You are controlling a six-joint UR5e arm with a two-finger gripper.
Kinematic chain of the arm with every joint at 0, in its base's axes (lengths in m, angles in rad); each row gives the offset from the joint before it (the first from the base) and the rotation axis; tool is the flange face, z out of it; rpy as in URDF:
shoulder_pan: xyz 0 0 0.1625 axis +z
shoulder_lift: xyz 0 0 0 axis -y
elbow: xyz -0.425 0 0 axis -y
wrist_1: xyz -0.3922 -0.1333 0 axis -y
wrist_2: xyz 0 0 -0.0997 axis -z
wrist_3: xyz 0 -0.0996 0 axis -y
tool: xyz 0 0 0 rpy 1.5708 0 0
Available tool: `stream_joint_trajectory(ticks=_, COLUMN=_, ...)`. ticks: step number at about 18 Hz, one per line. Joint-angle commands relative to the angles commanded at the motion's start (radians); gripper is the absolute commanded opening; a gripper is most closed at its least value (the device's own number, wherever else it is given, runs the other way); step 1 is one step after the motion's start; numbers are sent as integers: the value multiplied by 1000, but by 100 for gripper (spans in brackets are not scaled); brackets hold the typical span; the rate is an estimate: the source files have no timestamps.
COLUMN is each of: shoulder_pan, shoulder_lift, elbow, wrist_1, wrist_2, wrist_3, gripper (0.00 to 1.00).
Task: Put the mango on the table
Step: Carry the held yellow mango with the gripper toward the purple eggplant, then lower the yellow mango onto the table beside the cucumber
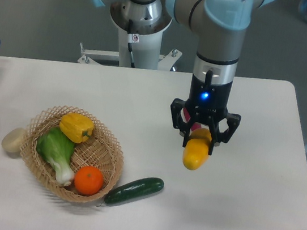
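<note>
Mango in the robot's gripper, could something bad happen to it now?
Maybe. The gripper holds the upper half of the mango, so about half of it hangs below and it might slip out early. It's smooth and oval, so once let go on the table it could roll, perhaps toward the cucumber. It doesn't touch the table yet; a release from above could bruise it.
</note>
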Motion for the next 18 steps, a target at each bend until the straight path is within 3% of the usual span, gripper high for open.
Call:
stream_joint_trajectory(ticks=4, shoulder_pan=-32, shoulder_lift=-51, elbow=-23, wrist_1=-3, wrist_2=153, wrist_3=123, gripper=8)
stream_joint_trajectory(ticks=7, shoulder_pan=-35, shoulder_lift=-95, elbow=-29, wrist_1=17, wrist_2=137, wrist_3=126, gripper=7)
stream_joint_trajectory(ticks=11, shoulder_pan=-15, shoulder_lift=-164, elbow=-22, wrist_1=136, wrist_2=-25, wrist_3=131, gripper=7)
stream_joint_trajectory(ticks=14, shoulder_pan=37, shoulder_lift=-169, elbow=-21, wrist_1=141, wrist_2=-169, wrist_3=134, gripper=7)
stream_joint_trajectory(ticks=18, shoulder_pan=109, shoulder_lift=-175, elbow=-67, wrist_1=143, wrist_2=-317, wrist_3=158, gripper=9)
